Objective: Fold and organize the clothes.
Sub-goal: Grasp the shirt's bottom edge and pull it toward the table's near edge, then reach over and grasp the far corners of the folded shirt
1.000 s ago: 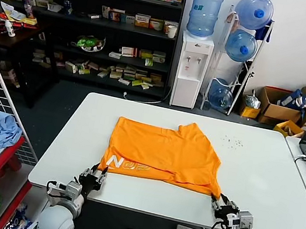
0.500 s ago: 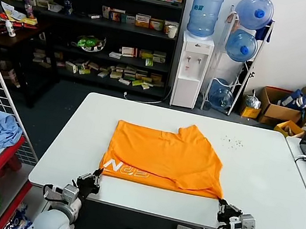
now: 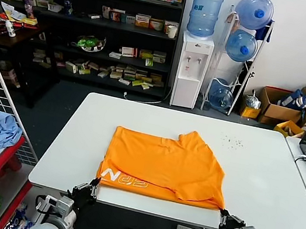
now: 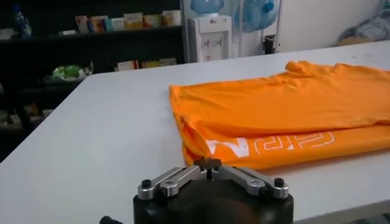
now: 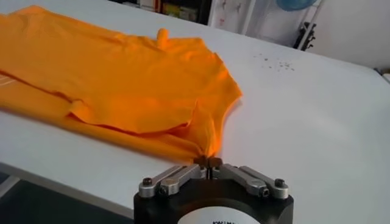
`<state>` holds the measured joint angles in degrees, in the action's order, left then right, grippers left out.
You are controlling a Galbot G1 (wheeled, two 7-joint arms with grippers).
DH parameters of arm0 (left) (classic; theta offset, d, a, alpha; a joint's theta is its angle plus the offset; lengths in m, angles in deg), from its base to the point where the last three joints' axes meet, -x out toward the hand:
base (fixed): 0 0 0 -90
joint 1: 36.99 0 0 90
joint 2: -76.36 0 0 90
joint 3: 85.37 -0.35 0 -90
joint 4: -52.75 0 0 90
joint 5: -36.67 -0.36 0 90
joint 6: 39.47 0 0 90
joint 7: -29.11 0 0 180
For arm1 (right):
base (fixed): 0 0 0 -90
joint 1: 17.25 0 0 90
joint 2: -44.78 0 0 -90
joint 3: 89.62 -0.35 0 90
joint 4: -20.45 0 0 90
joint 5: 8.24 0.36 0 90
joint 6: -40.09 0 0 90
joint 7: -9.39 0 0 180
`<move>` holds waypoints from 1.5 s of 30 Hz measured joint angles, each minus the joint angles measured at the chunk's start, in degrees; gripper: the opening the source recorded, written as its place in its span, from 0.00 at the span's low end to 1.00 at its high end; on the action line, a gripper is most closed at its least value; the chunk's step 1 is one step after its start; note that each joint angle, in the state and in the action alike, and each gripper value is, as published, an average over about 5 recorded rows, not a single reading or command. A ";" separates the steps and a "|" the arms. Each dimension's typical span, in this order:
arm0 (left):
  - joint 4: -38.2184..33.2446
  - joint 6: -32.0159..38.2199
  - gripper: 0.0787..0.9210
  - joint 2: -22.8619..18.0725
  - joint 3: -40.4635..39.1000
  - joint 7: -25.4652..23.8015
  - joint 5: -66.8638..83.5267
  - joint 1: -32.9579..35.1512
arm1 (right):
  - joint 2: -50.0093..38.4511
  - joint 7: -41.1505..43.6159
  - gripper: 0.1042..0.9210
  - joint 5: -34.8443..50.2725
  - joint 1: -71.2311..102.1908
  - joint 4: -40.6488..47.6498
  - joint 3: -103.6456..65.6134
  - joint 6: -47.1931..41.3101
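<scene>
Counter: white counter (image 3: pixel 259 186) fills the space before me, its near edge just above my two arms.
Left claw: my left claw (image 3: pixel 91 187) sits at the near edge, clenched on the near left corner of the T-shirt (image 3: pixel 163 165); in the left wrist view the pinched tips (image 4: pixel 208 164) meet on a peak of orange cloth.
Right claw: my right claw (image 3: pixel 225 216) sits at the near edge too, clenched on the near right corner of the T-shirt; in the right wrist view its fingertips (image 5: pixel 208 162) close on the hem point.
T-shirt position: it lies flat on the counter just beyond both claws, stretched between them, nearer my side than the far side.
T-shirt long axis: it runs left to right, parallel with the near counter edge.
T-shirt layers: folded double, with the upper layer set back from the lower near hem.
Lettering: white lettering (image 3: pixel 124 177) shows on the near strip, toward my left.
Far edge: a raised fold of cloth (image 3: pixel 191 138) points away from me.
Beyond: a water dispenser (image 3: pixel 192 68) and dark shelves (image 3: pixel 92 21) stand behind the counter.
</scene>
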<state>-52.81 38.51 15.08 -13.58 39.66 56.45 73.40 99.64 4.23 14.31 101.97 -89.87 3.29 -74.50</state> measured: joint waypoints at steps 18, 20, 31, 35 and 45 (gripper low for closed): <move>-6.37 -4.51 0.55 1.36 1.40 0.58 -0.52 3.54 | -2.61 -3.65 0.56 2.80 2.01 -5.45 -1.50 -0.31; -6.34 -4.40 0.62 1.35 1.43 0.69 -0.47 2.82 | -2.85 -3.82 0.63 3.64 1.08 -5.32 -1.41 0.43; -0.61 -3.75 0.88 -0.58 -1.29 1.02 1.15 -8.38 | -3.01 -2.01 0.88 8.69 -11.65 3.39 1.30 5.32; 4.07 -4.01 0.88 -1.73 -3.44 0.92 1.99 -14.61 | -2.22 -0.19 0.88 10.10 -18.47 9.52 3.09 6.06; 17.57 -6.78 0.88 -5.45 -10.03 0.51 6.64 -30.33 | -0.31 3.89 0.88 12.58 -34.03 24.31 8.29 5.27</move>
<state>-35.23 31.73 9.63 -23.61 40.17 63.09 43.08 99.33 8.11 26.89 67.94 -65.56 11.58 -69.23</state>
